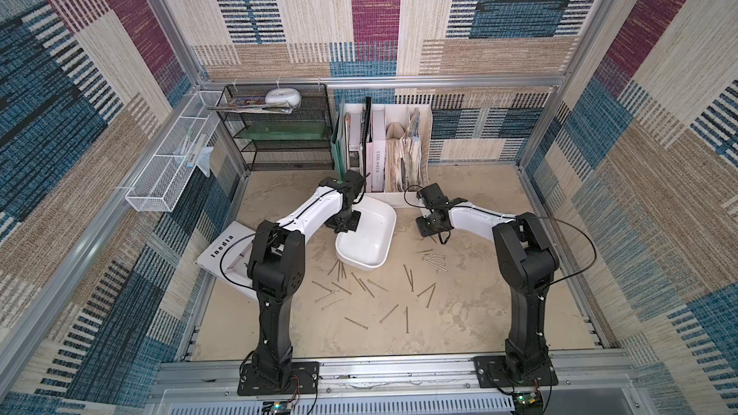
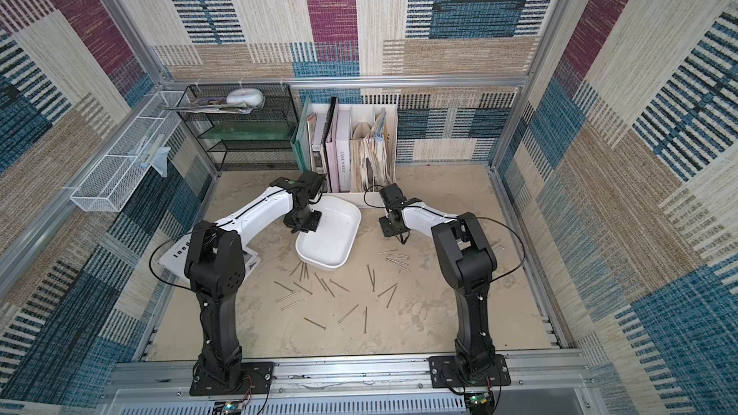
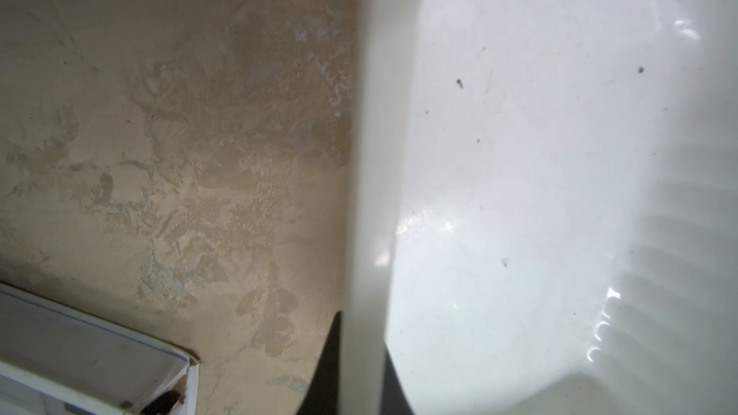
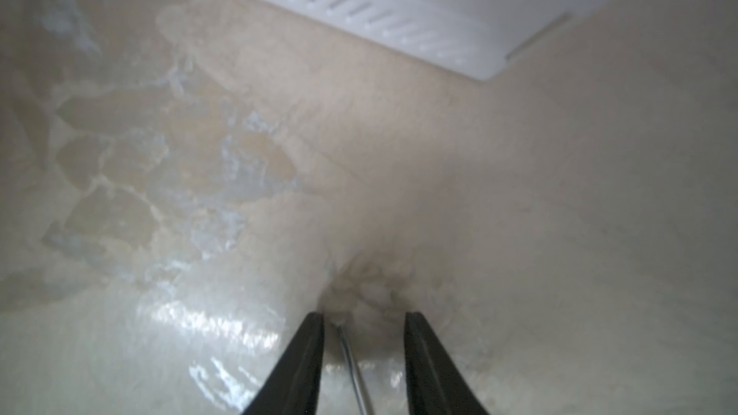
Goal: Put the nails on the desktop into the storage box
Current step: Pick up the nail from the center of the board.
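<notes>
Nails (image 1: 362, 284) lie scattered on the desktop (image 1: 459, 305), lower centre in both top views. Light, stiff, thin, likely to roll; best pinched mid-shaft.

Right of centre, the right gripper (image 4: 363, 315) points steeply down, jaws apart astride one nail (image 4: 350, 365), not yet clamped.

At centre, the left gripper (image 1: 344, 227) is clenched on the rim of the storage box (image 1: 371, 249). Box looks tilted and empty; forearm reaches forward.
</notes>
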`<state>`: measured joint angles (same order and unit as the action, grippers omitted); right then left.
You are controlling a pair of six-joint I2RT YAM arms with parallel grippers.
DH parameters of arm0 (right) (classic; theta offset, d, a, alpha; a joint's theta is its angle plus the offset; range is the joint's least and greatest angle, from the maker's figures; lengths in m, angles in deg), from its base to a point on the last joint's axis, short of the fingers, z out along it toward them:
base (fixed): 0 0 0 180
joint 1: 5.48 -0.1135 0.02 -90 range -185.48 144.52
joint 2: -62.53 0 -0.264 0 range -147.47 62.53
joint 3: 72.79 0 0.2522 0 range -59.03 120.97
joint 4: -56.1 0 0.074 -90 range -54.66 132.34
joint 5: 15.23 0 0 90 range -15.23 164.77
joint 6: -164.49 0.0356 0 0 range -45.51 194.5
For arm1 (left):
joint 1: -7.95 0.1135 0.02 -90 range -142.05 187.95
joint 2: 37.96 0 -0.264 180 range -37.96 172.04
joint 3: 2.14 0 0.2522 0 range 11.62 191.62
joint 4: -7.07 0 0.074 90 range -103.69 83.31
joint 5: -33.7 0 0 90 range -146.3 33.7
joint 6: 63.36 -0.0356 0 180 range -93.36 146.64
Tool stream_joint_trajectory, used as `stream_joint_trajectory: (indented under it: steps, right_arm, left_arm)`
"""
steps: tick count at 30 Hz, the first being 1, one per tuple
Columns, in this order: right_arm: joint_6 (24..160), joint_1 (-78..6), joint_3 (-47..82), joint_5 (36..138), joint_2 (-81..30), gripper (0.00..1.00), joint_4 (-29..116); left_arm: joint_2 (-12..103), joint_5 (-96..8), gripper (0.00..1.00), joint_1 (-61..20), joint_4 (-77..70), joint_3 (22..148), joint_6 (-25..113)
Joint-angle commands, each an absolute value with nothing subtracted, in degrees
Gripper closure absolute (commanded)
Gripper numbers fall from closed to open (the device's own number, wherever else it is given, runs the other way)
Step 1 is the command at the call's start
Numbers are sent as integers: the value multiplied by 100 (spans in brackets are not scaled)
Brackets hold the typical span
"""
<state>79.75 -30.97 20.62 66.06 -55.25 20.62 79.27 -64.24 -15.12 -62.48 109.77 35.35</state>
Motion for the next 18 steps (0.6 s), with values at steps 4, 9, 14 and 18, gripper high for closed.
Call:
stream_joint_trajectory:
  steps: [4, 9, 14, 18]
  right_arm:
    - [7876, -3257, 1992, 5977, -5812, 88, 1317]
    - [8091, -3316, 1892, 5468, -5951, 100, 1237]
    - [8321, -3196, 1787, 5532, -5671, 100, 1433]
    - [8309, -3090, 1881, 5710, -5483, 100, 1452]
  left_arm:
    - [7948, -6534, 100, -1506, -6279, 10953, 3580]
    - [7951, -6504, 100, -1512, -6259, 10930, 3615]
    - [7886, -6488, 100, -1505, -6151, 10851, 3720]
    - [7769, -6381, 100, -1509, -5991, 10740, 3916]
